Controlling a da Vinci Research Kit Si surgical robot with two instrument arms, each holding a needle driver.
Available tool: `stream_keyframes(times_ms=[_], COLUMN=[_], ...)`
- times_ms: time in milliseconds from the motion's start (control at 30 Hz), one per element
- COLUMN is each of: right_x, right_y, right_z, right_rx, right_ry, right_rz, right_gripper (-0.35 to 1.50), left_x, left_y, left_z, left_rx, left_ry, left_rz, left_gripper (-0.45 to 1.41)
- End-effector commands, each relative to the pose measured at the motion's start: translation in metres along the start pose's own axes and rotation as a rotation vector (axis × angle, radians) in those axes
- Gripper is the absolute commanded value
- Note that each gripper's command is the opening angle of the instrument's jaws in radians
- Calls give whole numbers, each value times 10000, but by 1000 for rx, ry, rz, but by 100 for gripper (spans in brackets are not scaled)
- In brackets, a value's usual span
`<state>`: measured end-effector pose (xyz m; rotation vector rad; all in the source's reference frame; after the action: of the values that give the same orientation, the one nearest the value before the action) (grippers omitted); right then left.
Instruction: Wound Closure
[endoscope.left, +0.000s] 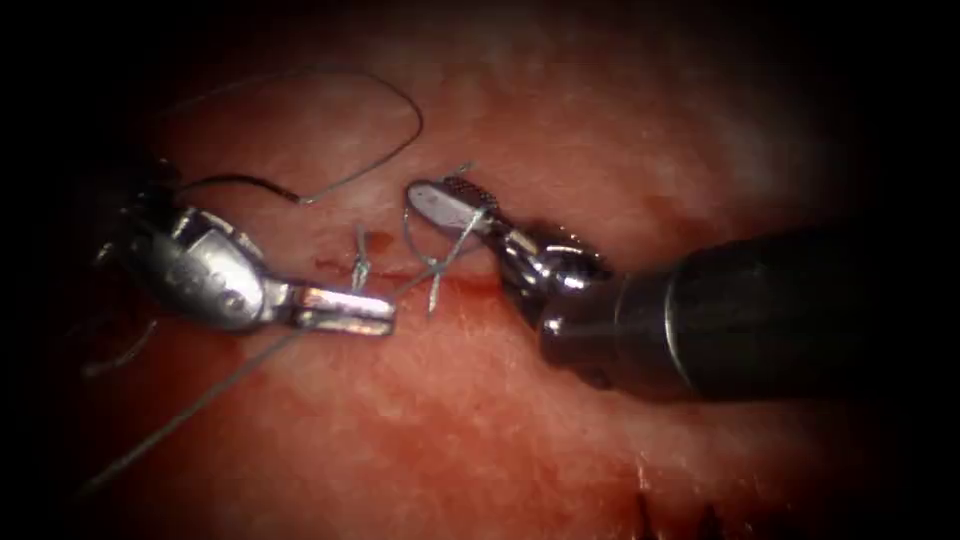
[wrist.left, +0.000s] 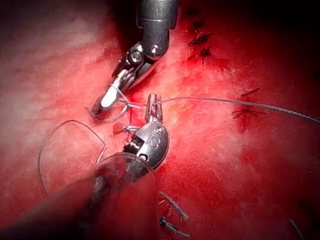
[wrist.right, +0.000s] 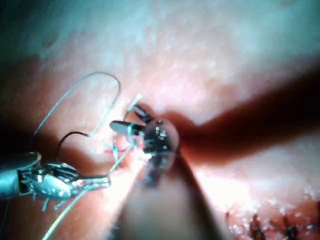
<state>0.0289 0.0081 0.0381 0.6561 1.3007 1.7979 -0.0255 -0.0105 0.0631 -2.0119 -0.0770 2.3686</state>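
**Operator:** Steel on thread: my left tool, left of centre, is clamped on the thread, a pale taut line from the lower left; my right tool, at centre, stands parted, gripping nothing, a loop wound round it.

**Assistant:** Which step?

**Operator:** Knot-tying, I judge; a next move calls for keeping that loop snug. What I take for the needle, a thin dark curve, lies loose on the tissue at upper left, outside the cut.
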Motion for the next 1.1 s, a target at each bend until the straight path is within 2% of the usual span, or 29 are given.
stream_keyframes(times_ms=[33, 367, 667, 867, 933, 967, 1000, 1033, 1067, 1100], right_x=[-12, -22, -25, -22, -22, -23, -22, -22, -22, -20], right_y=[3, 3, 17, 18, 18, 18, 17, 17, 16, 15], right_z=[5, 24, 34, 38, 40, 40, 40, 40, 39, 37], right_rx=[-1, 9, -37, -64, -70, -73, -75, -74, -74, -74], right_ry=[-5, -11, -33, -40, -41, -43, -40, -41, -42, -44], right_rz=[23, 61, 44, -6, -12, -18, -18, -17, -16, -15], right_gripper=[83, 76, 69, 52, 41, 29, 9, -3, -25, -35], left_x=[-4, -1, 2, 2, 3, 3, 3, 3, 3, 3], left_y=[11, 14, 16, 16, 16, 16, 17, 17, 17, 17], left_z=[4, 5, 3, 3, 2, 2, 2, 1, 0, 0], left_rx=[-2, -2, -3, -3, -4, -4, -4, -5, -5, -6], left_ry=[0, 0, 0, 1, 1, 1, 1, 2, 2, 2], left_rz=[-5, -5, -7, -7, -7, -7, -7, -7, -7, -7], left_gripper=[-45, -45, -45, -45, -45, -45, -45, -45, -45, -45])
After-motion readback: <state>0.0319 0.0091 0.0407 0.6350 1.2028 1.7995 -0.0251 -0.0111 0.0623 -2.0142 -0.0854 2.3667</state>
